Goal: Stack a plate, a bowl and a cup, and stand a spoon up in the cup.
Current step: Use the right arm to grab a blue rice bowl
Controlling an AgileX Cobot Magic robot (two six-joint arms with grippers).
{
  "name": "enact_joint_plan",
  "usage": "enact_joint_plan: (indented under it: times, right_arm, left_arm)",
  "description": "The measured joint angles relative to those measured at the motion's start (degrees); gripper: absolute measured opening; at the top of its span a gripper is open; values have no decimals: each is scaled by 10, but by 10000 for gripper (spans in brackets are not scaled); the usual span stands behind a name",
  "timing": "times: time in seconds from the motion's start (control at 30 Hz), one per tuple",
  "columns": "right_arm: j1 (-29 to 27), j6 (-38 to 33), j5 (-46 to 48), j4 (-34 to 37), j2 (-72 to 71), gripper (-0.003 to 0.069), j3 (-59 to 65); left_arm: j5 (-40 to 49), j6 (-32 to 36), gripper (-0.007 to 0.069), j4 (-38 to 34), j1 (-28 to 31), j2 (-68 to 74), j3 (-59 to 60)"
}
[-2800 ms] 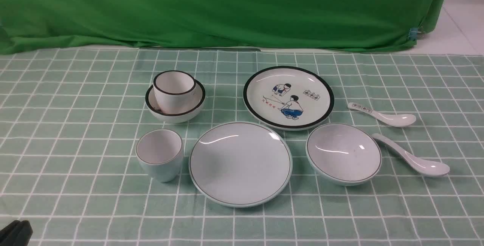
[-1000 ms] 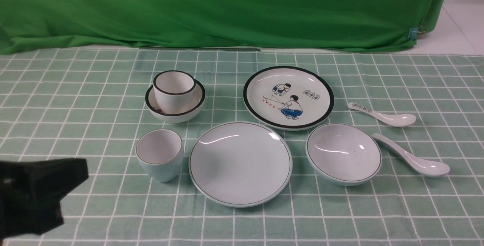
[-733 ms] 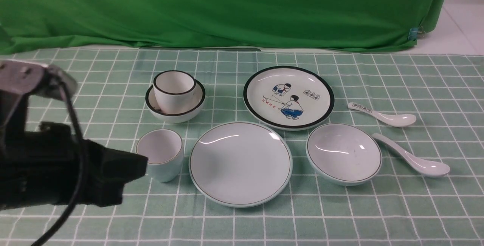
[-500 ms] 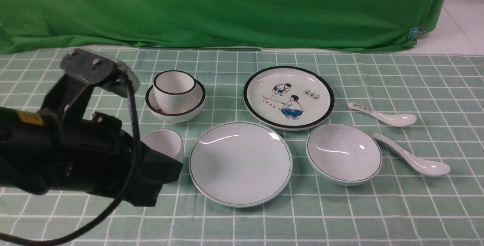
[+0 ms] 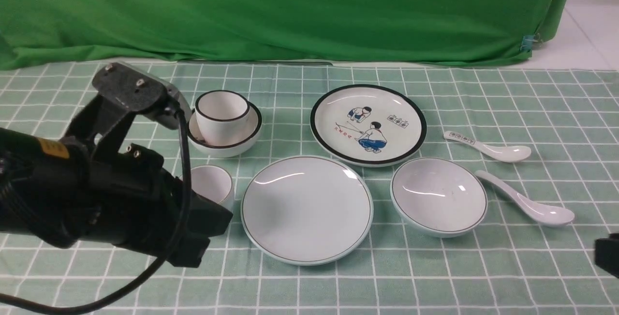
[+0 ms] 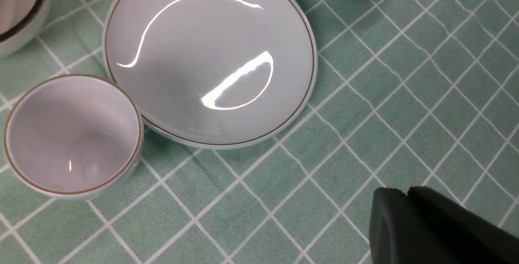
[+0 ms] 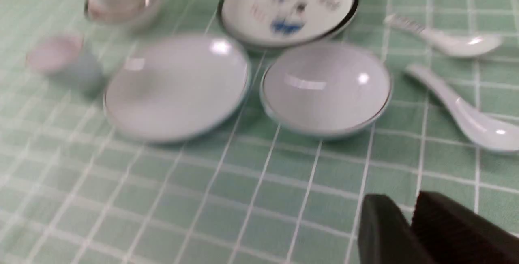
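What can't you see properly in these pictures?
Front view: the black left arm hides much of the small pale bluish-white cup.
Front view: black right arm, cut off by the edge.
Right wrist view: blur smears the drawing on the black-rimmed plate.
Front view: marks on the far white spoon, too small.

Bright, even overhead lighting; shadows on the checked cloth [image 5: 435, 276] are soft and short. Curved white glare streaks cross the plate [image 6: 211, 53] and the bowl [image 5: 437, 196]. Front and left wrist views are sharp. The right wrist view is motion-blurred throughout, worst around the cup [image 7: 61, 59] and the picture plate [image 7: 288, 4], whose drawing smears.
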Motion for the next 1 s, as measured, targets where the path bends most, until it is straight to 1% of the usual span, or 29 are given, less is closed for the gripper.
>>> enact_joint_plan:
  times: [0.07,0.13,0.17,0.2,0.23,0.27,0.33,0.43,0.53,0.67,0.73,0.93,1.0]
  right_arm:
    - [20,-46,53,0,99,159,-62]
    - [33,-83,82,0,200,195,-112]
    - [34,-86,83,0,209,200,-120]
    - [37,-109,89,0,274,244,-148]
    - [37,-111,89,0,288,250,-152]
    - [38,-125,91,0,355,307,-183]
    - [38,-134,86,-1,418,364,-212]
    - [40,-144,68,-3,490,426,-245]
    - [53,-170,39,-4,544,478,-264]
    - [76,-202,3,-10,578,514,-267]
    - [85,-212,-22,-26,595,521,-267]
    - [86,-215,-72,-79,638,524,-268]
    - [86,-215,-77,-92,653,512,-268]
  left_arm:
    - [8,0,17,0,0,-11,0]
    - [11,0,17,1,0,-41,0]
    - [12,0,17,1,0,-44,0]
    - [12,0,17,1,0,-74,0]
    - [12,0,17,0,0,-79,0]
    - [12,0,17,0,0,-121,0]
    - [15,-1,17,0,0,-171,0]
    - [31,-12,17,0,0,-235,0]
    - [38,-12,17,0,0,-274,0]
    - [39,-13,17,2,0,-290,0]
    - [43,-13,17,3,0,-292,0]
    - [59,-13,17,5,0,-292,0]
    - [61,-13,17,5,0,-292,0]
